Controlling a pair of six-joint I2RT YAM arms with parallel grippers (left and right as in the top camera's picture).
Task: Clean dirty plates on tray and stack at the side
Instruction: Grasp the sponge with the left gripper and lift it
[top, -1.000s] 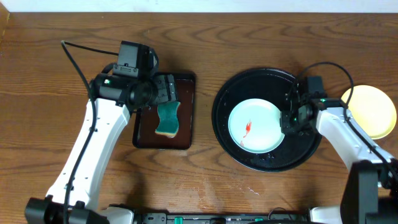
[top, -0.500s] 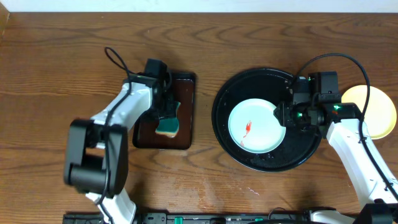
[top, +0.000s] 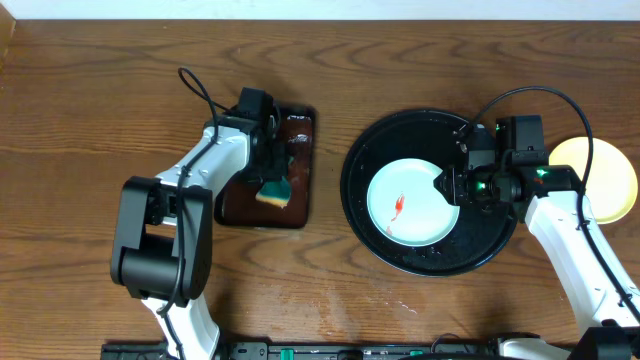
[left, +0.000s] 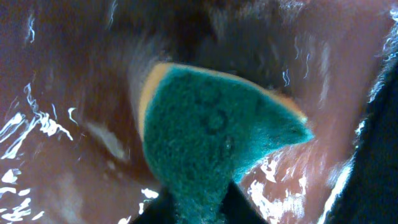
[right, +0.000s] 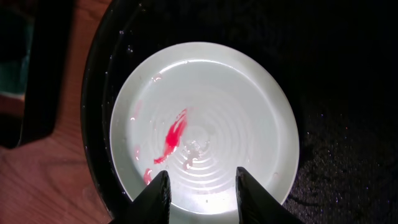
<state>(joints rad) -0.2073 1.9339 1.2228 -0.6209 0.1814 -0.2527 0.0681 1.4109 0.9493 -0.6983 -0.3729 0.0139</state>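
A pale bluish-white plate (top: 412, 215) with a red smear (right: 171, 140) lies in the round black tray (top: 420, 135). My right gripper (right: 202, 196) hovers open over the plate's (right: 205, 112) right rim, nothing between its fingers; in the overhead view it (top: 446, 185) sits at that edge. A pale yellow plate (top: 603, 180) rests on the wooden tabletop at the far right. My left gripper (left: 199, 211) is shut on a green-and-yellow sponge (left: 211, 137), held tilted over the wet brown rectangular tray (top: 235, 205).
The brown tray (left: 56, 124) holds a film of water. The left arm (top: 170, 230) lies across the table's left front. A cable (top: 530, 95) loops above the right arm. The black tray's rim (right: 99, 93) runs close to the brown tray.
The left jaws have shut on the sponge and tipped it up toward the brown tray's front. The right gripper has shifted slightly left over the plate's edge.
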